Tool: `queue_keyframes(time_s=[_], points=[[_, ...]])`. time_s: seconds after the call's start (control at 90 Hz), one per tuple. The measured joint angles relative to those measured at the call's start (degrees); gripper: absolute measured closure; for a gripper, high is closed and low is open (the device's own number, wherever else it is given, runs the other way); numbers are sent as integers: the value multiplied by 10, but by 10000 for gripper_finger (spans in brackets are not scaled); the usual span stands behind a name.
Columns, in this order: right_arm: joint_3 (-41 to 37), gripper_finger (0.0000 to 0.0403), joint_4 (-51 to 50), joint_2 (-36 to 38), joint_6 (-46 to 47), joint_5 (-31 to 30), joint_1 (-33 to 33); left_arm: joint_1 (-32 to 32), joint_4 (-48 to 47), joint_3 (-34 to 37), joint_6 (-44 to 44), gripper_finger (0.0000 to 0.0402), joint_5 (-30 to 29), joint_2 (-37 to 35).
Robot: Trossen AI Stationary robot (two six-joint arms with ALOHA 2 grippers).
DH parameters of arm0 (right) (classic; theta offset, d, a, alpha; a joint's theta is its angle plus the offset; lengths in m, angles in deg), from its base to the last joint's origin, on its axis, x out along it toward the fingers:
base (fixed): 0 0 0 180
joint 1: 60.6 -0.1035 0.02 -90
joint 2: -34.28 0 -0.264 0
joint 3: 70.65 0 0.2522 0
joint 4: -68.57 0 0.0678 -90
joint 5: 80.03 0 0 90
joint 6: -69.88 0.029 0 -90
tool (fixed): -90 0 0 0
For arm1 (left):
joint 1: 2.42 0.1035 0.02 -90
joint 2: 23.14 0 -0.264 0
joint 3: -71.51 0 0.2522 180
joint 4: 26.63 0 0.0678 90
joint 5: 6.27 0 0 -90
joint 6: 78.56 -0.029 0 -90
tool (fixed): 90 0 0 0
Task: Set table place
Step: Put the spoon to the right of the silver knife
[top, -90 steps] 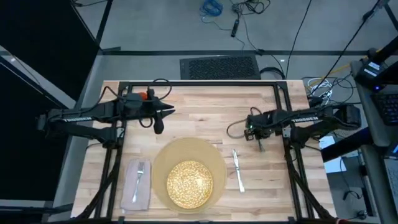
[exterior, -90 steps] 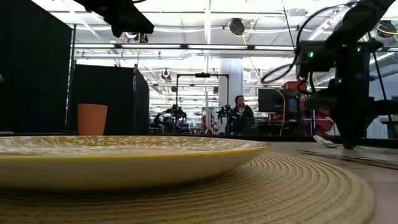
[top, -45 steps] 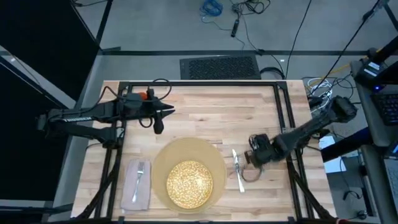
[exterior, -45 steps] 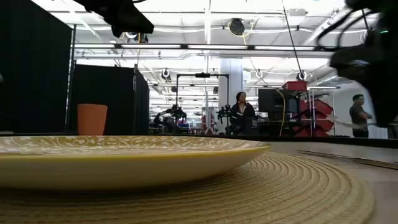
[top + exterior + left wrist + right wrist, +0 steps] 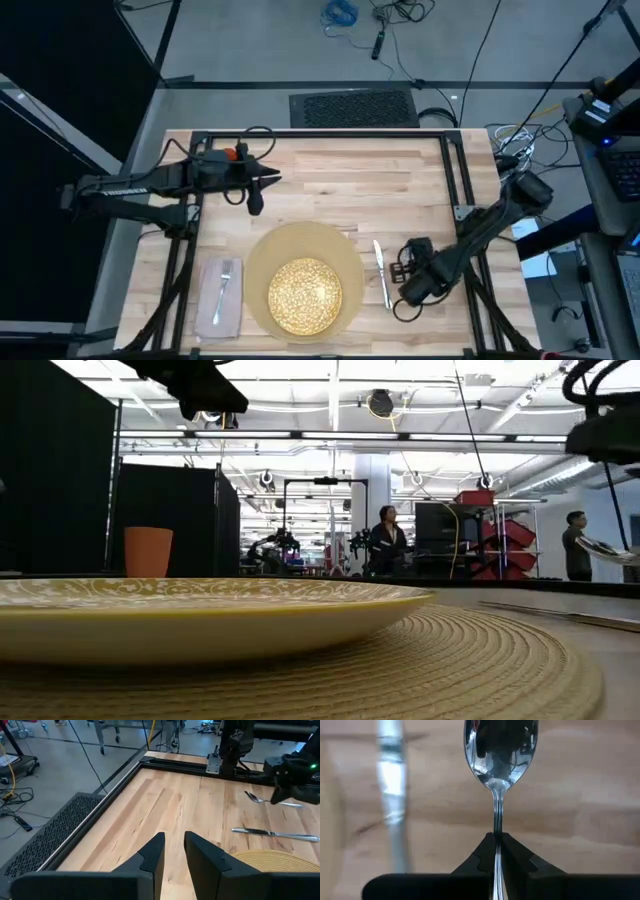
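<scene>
- Two arms over the desk [image 5: 400, 190]; at far left the napkin [image 5: 219, 296] lies flat with the fork [image 5: 225, 282] on it. The cloth looks soft and likely to bunch if dragged.
- Left end effector [image 5: 171, 854] hangs above the far-left part of the desk, fingers apart and holding nothing; orange cup [image 5: 148, 552] stands close to it, probably light and easy to tip.
- Centre: gold-speckled plate [image 5: 305, 296] sits on the round mat [image 5: 262, 255]; it looks rigid and breakable.
- Knife [image 5: 381, 274] lies just right of the mat.
- Right end effector [image 5: 496, 843] is clenched on the spoon [image 5: 501, 750] handle, low and just right of the knife.
- Spoon judged thin, stiff, slick steel; this narrow pinch on the stem could let it swivel. A grip nearer mid-handle would be steadier.
</scene>
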State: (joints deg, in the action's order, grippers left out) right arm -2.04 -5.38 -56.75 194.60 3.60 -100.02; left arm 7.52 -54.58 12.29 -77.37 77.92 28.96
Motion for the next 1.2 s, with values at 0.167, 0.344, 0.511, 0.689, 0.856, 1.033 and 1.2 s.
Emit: queue_keyframes(time_s=[0.167,0.344,0.511,0.689,0.856,1.033,1.2], points=[[-4,403,15,-14,0,8,8,-5,-4,0,0,338,0,0],[-4,403,19,-15,0,7,16,-11,-4,0,0,338,0,0],[-4,403,12,-15,0,7,20,-14,-5,0,0,338,0,0],[-4,403,12,-24,0,7,20,-14,-5,0,-1,338,0,0],[-4,403,28,-41,-2,7,23,-14,-5,0,-1,338,0,0],[-4,403,55,-47,-7,6,23,-14,-5,0,-1,338,0,0],[-4,403,80,-64,-9,6,20,-18,-5,0,-1,338,0,0]])
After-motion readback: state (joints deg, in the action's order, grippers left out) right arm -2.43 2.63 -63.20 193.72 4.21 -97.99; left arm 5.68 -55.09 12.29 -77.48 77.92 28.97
